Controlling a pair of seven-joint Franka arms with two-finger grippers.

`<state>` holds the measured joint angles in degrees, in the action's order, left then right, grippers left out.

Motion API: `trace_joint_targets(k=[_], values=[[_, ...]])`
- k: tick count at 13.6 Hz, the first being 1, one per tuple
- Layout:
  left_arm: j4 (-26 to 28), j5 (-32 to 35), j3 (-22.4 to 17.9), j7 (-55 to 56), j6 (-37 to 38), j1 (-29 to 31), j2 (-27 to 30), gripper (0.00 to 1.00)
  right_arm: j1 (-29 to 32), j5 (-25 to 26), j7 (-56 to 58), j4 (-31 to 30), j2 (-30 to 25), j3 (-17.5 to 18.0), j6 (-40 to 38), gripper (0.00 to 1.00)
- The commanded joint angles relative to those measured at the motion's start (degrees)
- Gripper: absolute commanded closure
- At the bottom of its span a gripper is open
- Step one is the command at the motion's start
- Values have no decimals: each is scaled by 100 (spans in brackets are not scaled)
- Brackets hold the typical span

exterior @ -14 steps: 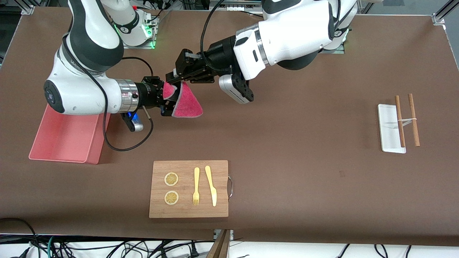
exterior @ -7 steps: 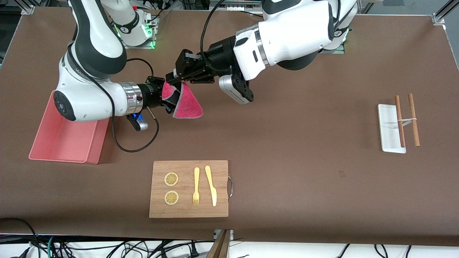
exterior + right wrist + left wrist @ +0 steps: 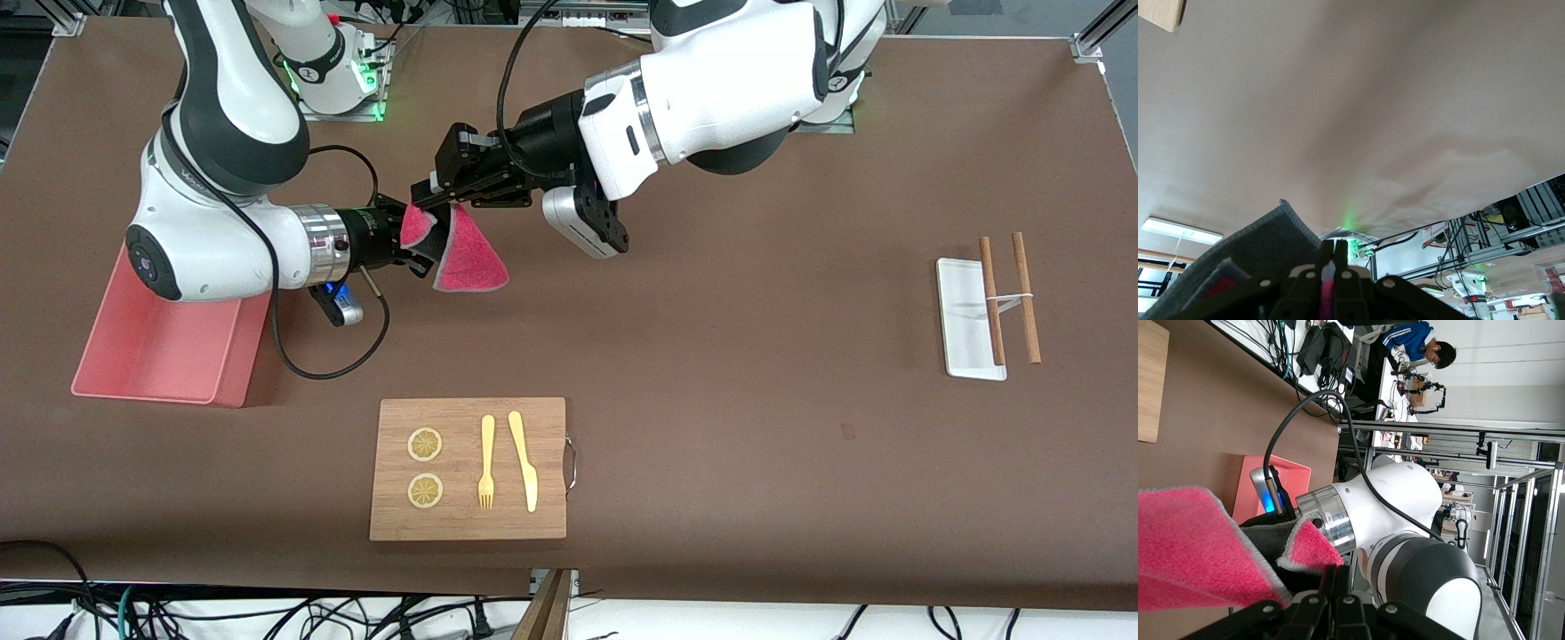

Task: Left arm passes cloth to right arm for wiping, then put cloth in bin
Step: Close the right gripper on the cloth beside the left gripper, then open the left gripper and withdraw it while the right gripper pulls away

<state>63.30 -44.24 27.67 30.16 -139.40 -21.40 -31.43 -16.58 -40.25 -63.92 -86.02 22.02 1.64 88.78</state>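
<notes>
The cloth (image 3: 471,258), pink with a dark grey back, hangs in the air between the two grippers, over the table beside the bin. My left gripper (image 3: 442,203) is shut on its top edge; in the left wrist view the fingers (image 3: 1338,577) are pressed together at the cloth (image 3: 1198,547). My right gripper (image 3: 425,252) is shut on the cloth's side; in the right wrist view (image 3: 1333,257) pink shows between its fingers and the grey face (image 3: 1251,257) lies beside them. The light pink bin (image 3: 151,347) stands at the right arm's end of the table, partly under the right arm, and shows in the left wrist view (image 3: 1295,475).
A wooden cutting board (image 3: 468,468) with two lemon slices, a fork and a knife lies nearer the front camera than the cloth. A white tray (image 3: 965,320) with two chopsticks stands at the left arm's end. The right arm's cable loops beside the bin.
The right gripper has closed in on the cloth's side and its arm has shifted slightly. The cloth's hanging corner has swung a little toward the left arm's end. The left arm stays.
</notes>
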Motion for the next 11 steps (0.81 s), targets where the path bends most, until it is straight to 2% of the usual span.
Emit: trace_joint_targets(k=[1, 7, 11], values=[[-151, -129, -34, -89, -34, -40, -83, 1, 32, -97, 73, 68, -5, -6, -62, 100], [-151, -111, -43, -89, -34, 22, -47, 0, 41, -27, 283, 68, 57, -6, -45, 100], [-151, -103, -43, -81, -25, 83, -12, 0, -29, 219, 363, 68, 171, 3, 42, 100]])
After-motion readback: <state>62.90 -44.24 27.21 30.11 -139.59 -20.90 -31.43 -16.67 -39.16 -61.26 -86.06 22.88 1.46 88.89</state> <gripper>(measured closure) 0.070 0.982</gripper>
